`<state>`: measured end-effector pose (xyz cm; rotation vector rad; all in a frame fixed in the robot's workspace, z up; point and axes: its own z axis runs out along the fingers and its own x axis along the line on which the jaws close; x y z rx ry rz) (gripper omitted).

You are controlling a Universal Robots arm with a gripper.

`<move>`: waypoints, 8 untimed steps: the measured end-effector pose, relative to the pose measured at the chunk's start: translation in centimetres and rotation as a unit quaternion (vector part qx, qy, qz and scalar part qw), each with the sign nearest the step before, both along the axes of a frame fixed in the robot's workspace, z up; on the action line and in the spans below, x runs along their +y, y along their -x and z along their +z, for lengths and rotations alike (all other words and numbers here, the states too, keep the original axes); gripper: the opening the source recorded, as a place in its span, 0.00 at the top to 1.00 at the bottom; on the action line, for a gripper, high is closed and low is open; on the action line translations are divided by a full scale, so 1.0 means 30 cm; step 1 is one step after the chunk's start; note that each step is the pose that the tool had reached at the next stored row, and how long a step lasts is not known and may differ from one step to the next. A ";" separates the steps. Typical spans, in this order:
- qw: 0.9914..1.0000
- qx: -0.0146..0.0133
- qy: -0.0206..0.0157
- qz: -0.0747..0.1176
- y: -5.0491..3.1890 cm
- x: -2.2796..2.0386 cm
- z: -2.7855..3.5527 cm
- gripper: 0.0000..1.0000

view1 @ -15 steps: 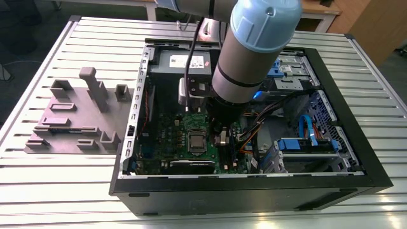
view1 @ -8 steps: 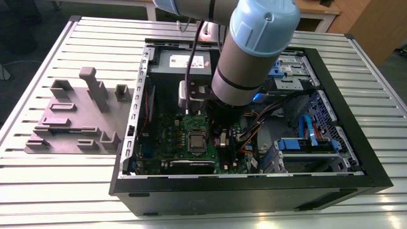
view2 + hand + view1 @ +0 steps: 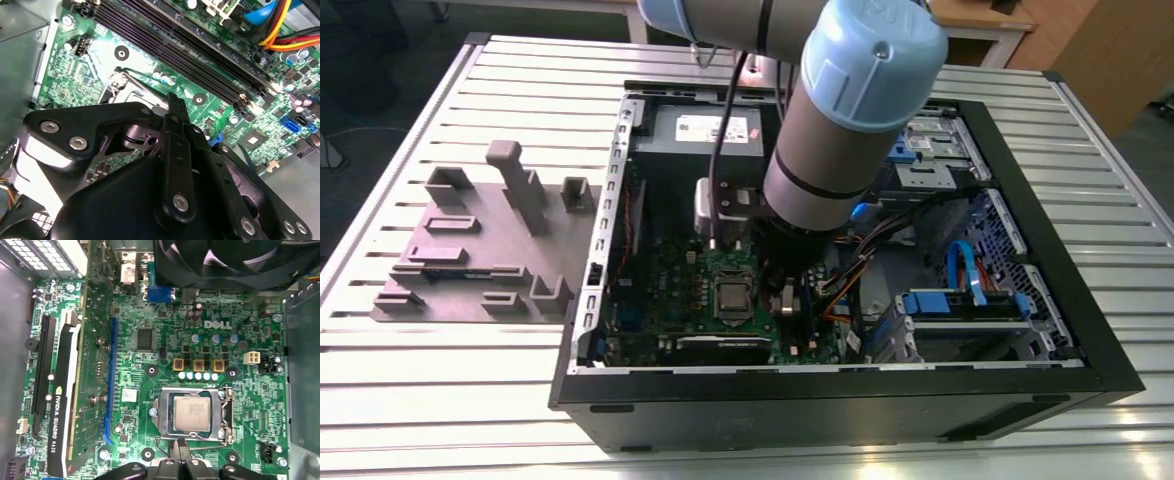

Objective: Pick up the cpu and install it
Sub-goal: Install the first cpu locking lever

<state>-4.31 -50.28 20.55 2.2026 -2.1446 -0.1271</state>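
Square silvery-grey cpu point(image 3: 191, 412) lies flat in socket point(image 3: 223, 415); gripper point(image 3: 180, 444) fingers together, empty, tips just beside it.

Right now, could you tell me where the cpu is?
In the first wrist view the cpu sits inside the silver metal frame on the green motherboard.

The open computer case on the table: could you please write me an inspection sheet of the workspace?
Surface: slatted metal table, carrying the open computer case.
Job's things: cpu lies in its socket on the motherboard.
Clutter: grey fixture block at the exterior view's left of the case.
Grippers: claw shut, empty, by the socket's edge.
Cables: blue ribbon and coloured wires inside the case; black cable along the arm.
Surroundings: wooden furniture beyond the table.
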 end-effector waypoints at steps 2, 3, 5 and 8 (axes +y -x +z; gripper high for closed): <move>1.000 0.000 0.000 0.001 0.000 -0.005 -0.003 0.89; 1.000 0.000 0.000 0.002 0.000 -0.007 -0.005 0.89; 1.000 0.000 0.000 0.004 0.000 -0.008 -0.011 0.89; 1.000 0.000 0.000 0.006 0.000 -0.008 -0.020 0.89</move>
